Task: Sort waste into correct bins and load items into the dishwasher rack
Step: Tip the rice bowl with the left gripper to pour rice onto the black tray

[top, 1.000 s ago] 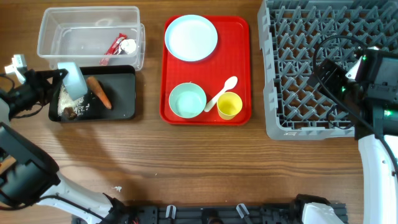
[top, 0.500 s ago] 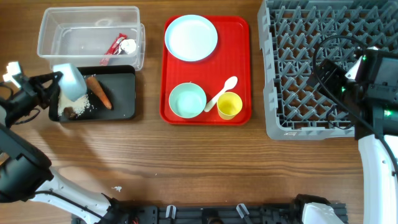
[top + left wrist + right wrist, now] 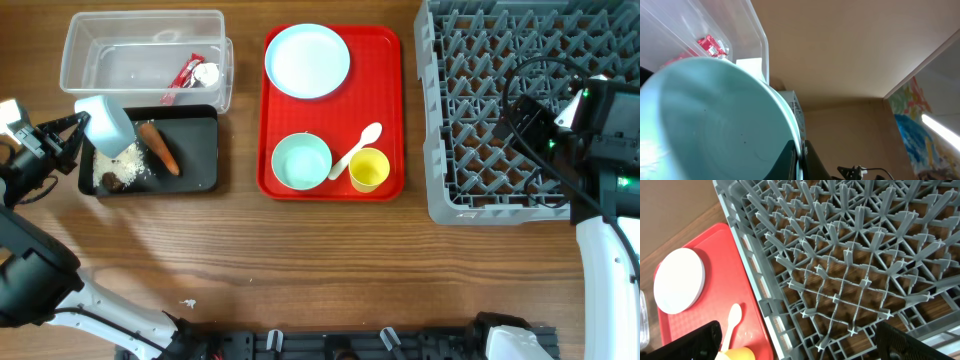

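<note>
left jaws pinch the rim of a tilted bowl [image 3: 108, 122] over the black tray's [image 3: 197, 172] left end, above rice [image 3: 131, 160] and beside the carrot [image 3: 160, 148]. right jaws are spread wide above the rack [image 3: 480, 60].

Robot lab bench: wood tabletop [image 3: 320, 260], arm mounting rail [image 3: 340, 345] at bottom edge, plain beige wall [image 3: 840, 50], poster [image 3: 912, 125] lower right.
</note>
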